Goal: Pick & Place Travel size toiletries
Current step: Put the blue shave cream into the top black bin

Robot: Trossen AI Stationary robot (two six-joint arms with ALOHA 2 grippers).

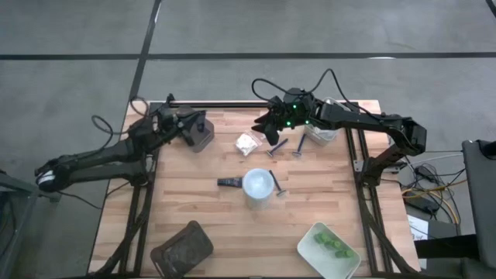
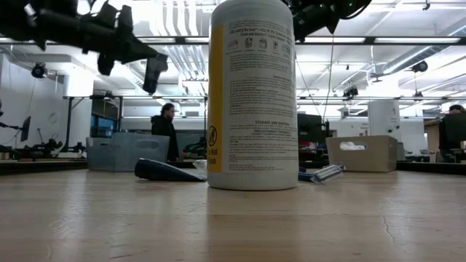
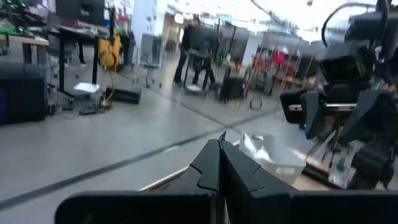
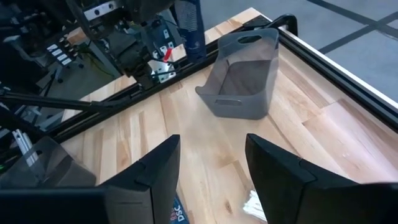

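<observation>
The toiletries lie about the middle of the table: a white lumpy packet (image 1: 248,143), two dark-handled razors (image 1: 277,146) (image 1: 298,147) and, nearer, a short dark tube (image 1: 229,183). A third razor (image 1: 277,186) lies beside the upright white-capped bottle with a yellow stripe (image 1: 258,186) (image 2: 253,94). Green pieces (image 1: 333,245) lie in a pale tray (image 1: 310,252). My right gripper (image 1: 265,128) (image 4: 211,168) hangs open above the table's far middle, over the packet (image 4: 252,202), with nothing between its fingers. My left gripper (image 1: 194,124) (image 3: 219,162) is shut on another dark tube, raised at the far left by a grey bin (image 1: 203,141).
The grey bin (image 4: 242,81) stands on the table at the far left. A clear bin (image 1: 322,132) sits at the far right under the right arm. A dark brown tray (image 1: 182,246) lies at the near left corner. People stand in the room beyond the table.
</observation>
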